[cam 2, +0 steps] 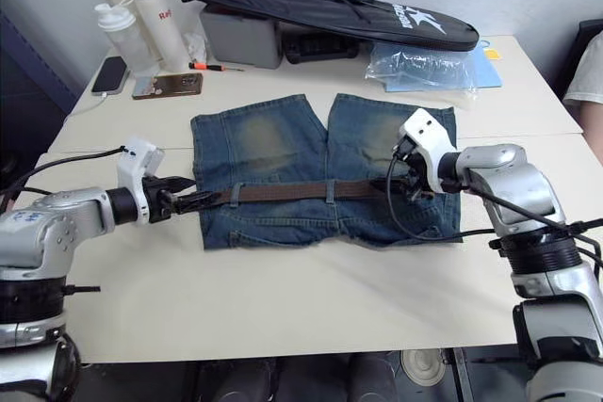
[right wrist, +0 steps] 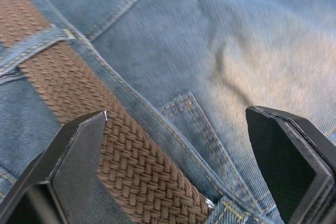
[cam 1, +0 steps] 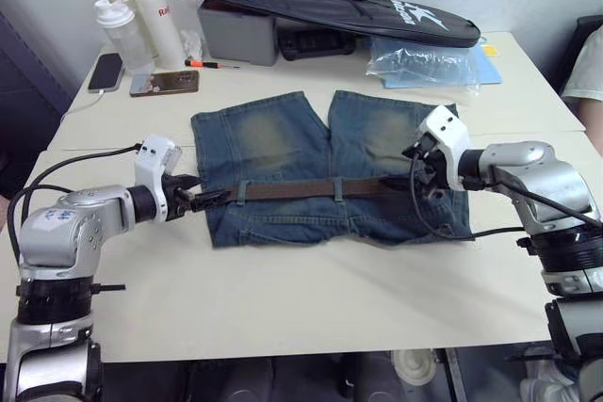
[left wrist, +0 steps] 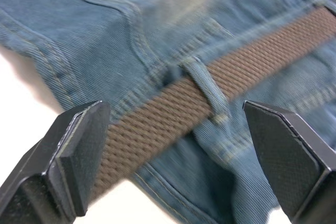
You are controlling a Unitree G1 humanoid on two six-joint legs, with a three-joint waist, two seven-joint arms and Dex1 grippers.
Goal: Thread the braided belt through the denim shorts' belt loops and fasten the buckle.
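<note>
Office-like room: pale tables holding bottles and phone.

No text reads whole: a white logo on the black bag is illegible.

The denim shorts lie flat at the centre of the table. The braided belt runs left to right across them, under the belt loops. Bottles and a phone occupy the upper left; a long bag spans the upper centre.
</note>
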